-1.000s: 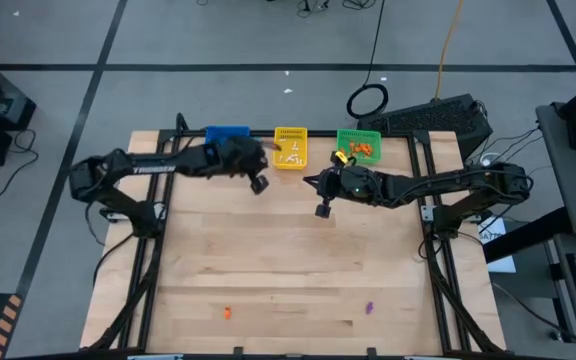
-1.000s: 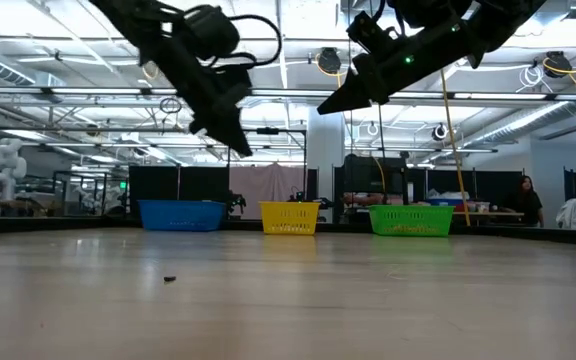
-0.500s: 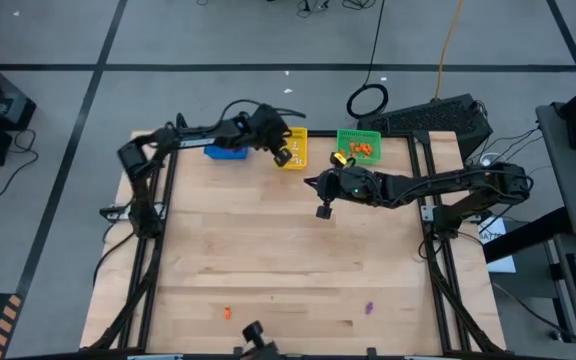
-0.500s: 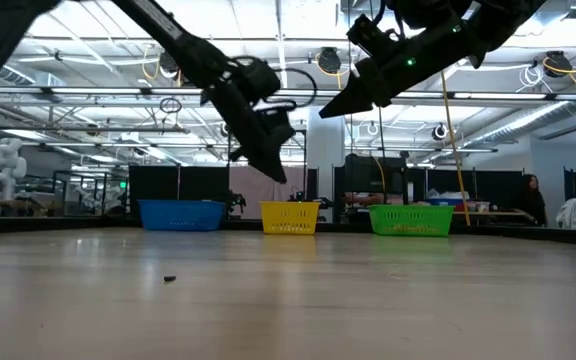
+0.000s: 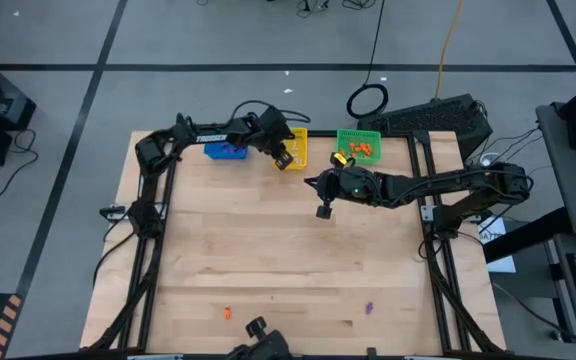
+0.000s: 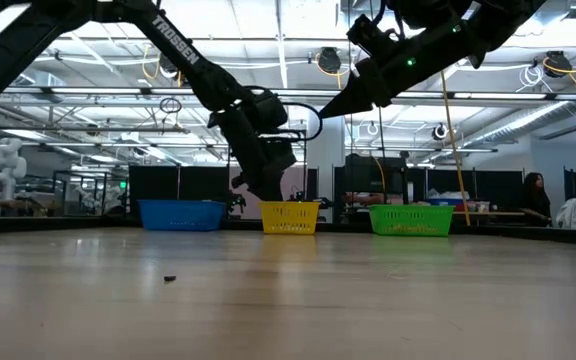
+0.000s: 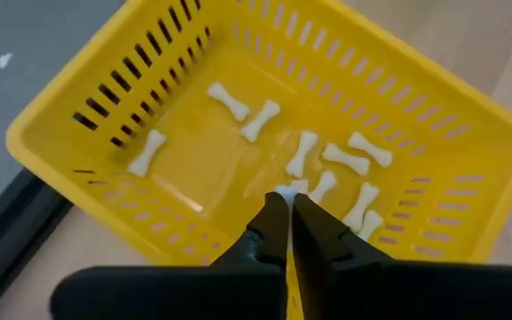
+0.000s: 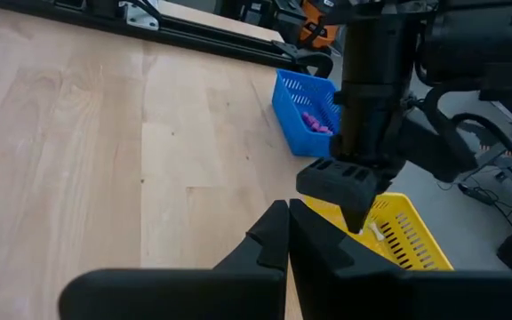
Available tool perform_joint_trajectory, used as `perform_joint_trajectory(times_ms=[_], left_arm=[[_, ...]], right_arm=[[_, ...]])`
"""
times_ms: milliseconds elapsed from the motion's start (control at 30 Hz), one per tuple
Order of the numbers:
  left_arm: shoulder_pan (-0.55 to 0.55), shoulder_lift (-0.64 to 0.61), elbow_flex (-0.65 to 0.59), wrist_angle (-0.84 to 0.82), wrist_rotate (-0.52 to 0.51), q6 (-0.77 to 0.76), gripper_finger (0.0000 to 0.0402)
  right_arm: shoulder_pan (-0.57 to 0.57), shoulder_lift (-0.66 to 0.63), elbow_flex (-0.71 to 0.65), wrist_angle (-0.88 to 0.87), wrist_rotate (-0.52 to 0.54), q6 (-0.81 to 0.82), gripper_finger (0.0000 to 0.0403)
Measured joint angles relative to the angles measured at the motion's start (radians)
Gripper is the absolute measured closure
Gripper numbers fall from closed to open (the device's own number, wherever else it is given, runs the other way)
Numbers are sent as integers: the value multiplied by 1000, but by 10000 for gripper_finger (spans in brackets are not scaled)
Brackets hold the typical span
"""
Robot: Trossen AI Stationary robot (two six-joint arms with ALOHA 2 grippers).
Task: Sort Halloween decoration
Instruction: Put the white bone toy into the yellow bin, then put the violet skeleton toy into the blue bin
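Observation:
My left gripper hangs low over the yellow basket at the table's far edge, shut, with a small white bone just below its tips. Several white bones lie on that basket's floor. My right gripper hovers shut and empty above the table, near the green basket, which holds orange pieces. The blue basket holds purple pieces. One orange trinket and one purple trinket lie on the table near its near edge. My left gripper holds nothing between its two fingertips, coming from above and pointing down into the yellow basket. The bone lies among the other bones; whether it touches them I cannot tell.
The three baskets stand in a row along the far edge: blue, yellow, green. A broad stretch of bare wooden table lies between them and the two loose trinkets. A dark object shows at the near edge.
My left gripper has swung from above the table in front of the blue basket toward the far right, over the yellow basket, and has come down toward it, staying shut. My right gripper has kept still.

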Motion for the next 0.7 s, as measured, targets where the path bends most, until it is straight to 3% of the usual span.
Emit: perform_joint_trajectory(times_ms=[300, 400, 533, 700], left_arm=[[0, -62, 12, 5, -5, 31, 322], [-10, -102, 12, 7, -64, 38, 309], [-43, -159, -25, 33, -116, 84, 318], [-83, -255, -150, 187, -121, 57, 364]], right_arm=[[0, 0, 0, 0, 0, 0, 403], [0, 0, 0, 0, 0, 0, 403], [0, 0, 0, 0, 0, 3, 403], [0, 0, 0, -10, 0, 28, 403]])
